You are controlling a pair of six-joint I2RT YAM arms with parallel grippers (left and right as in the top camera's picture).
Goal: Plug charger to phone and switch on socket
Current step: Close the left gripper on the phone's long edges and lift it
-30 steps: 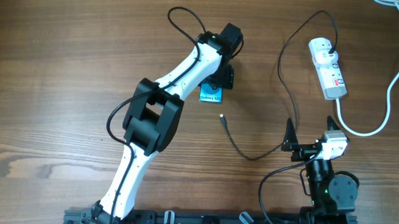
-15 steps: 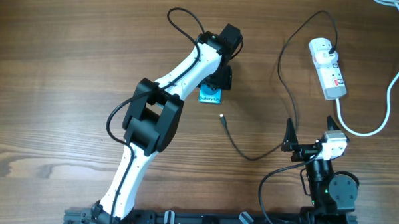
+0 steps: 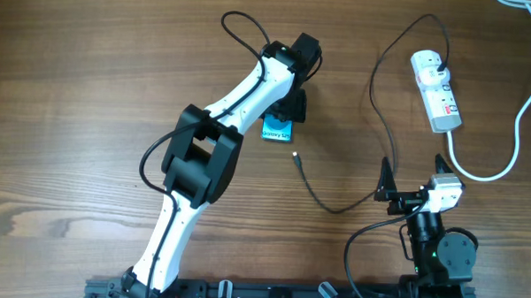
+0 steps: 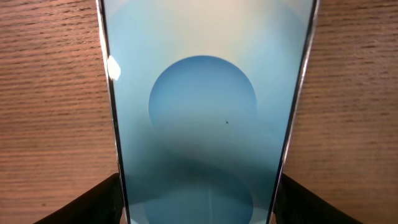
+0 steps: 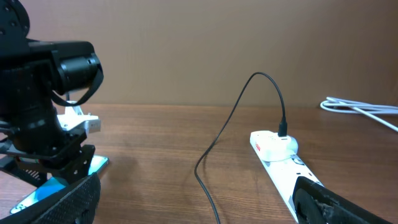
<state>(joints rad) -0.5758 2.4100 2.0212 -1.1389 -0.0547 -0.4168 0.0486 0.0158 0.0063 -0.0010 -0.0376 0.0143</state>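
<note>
The phone (image 3: 279, 129), teal-blue with dark text, lies on the table under my left gripper (image 3: 290, 107). In the left wrist view the phone's screen (image 4: 205, 112) fills the frame, and both dark fingers of my left gripper (image 4: 200, 208) press its long edges. The charger is a thin black cable (image 3: 334, 207). Its loose tip (image 3: 295, 155) lies just right of and below the phone, and its white plug (image 3: 428, 62) sits in the socket (image 3: 437, 102). My right gripper (image 3: 414, 174) is open and empty, below the socket. In the right wrist view (image 5: 199, 211) it faces the cable (image 5: 214, 149).
The socket's thick white cord (image 3: 505, 131) loops along the right edge and runs off at the top right. In the right wrist view the socket (image 5: 283, 168) lies ahead on the right, and the left arm (image 5: 43, 112) stands over the phone (image 5: 59, 183) on the left.
My left gripper has nudged the phone slightly left and down, turning it a little. The right arm and the cable have not moved.
</note>
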